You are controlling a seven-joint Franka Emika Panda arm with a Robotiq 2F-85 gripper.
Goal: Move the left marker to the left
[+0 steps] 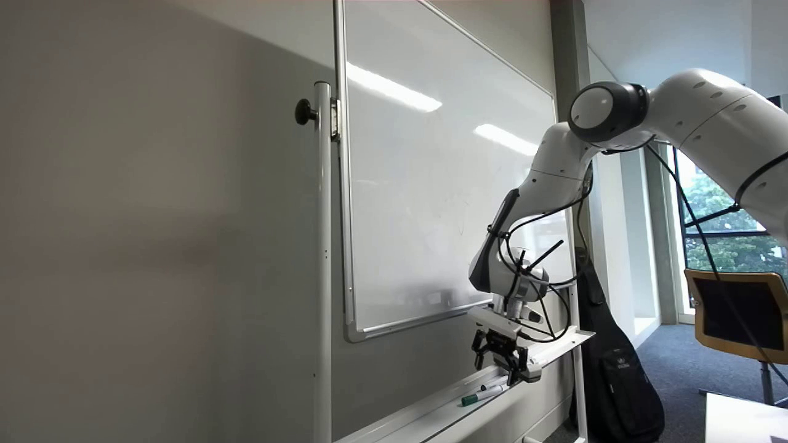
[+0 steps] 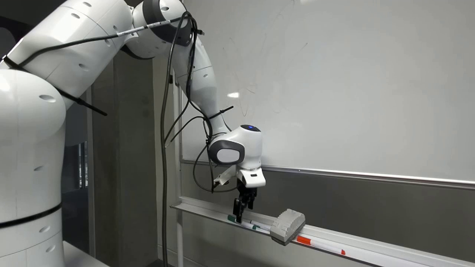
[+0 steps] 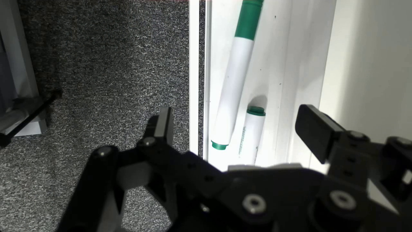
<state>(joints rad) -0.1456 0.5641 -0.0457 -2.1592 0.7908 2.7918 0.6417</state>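
The left marker, white with a green cap and a small green end, lies slantwise on the narrow white tray near its front lip. It also shows in both exterior views, as the marker with its green cap outward and the marker partly covered by a finger. Just above it, my gripper points down with its jaws wide apart and nothing held. In the wrist view the marker's lower end lies between the two fingers, as does the end of another green-tipped marker.
A grey eraser rests on the tray beside the markers, with a red-capped marker past it. The whiteboard rises above and behind the tray. A stand post holds the board at one end.
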